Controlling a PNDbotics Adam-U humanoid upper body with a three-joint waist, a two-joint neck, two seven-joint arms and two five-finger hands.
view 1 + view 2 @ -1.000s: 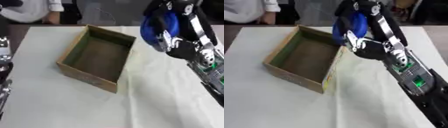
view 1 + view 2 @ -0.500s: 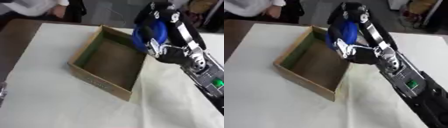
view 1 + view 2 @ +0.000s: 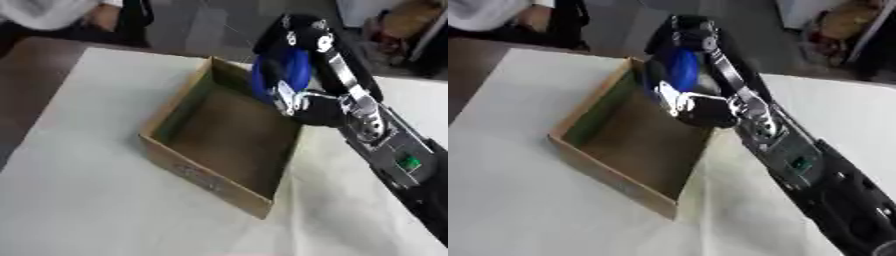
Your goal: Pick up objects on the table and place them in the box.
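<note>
An open cardboard box (image 3: 203,181) lies askew on the white table (image 3: 79,200); its brown inside looks empty. My right hand (image 3: 297,45) hangs over the box's far right corner, fingers curled round a blue object (image 3: 282,80), which sits above the box's right wall. The right arm (image 3: 385,145) runs down to the lower right. The left hand shows in neither view.
A person in a white top (image 3: 44,12) stands at the far left edge of the table, apart from the box. Bare white table lies left of the box and in front of it. Clutter sits on the floor beyond the table at the upper right.
My right hand has carried the blue object leftward, from beside the box's right wall to over its far right corner. The camera has also shifted, so the whole scene sits differently.
</note>
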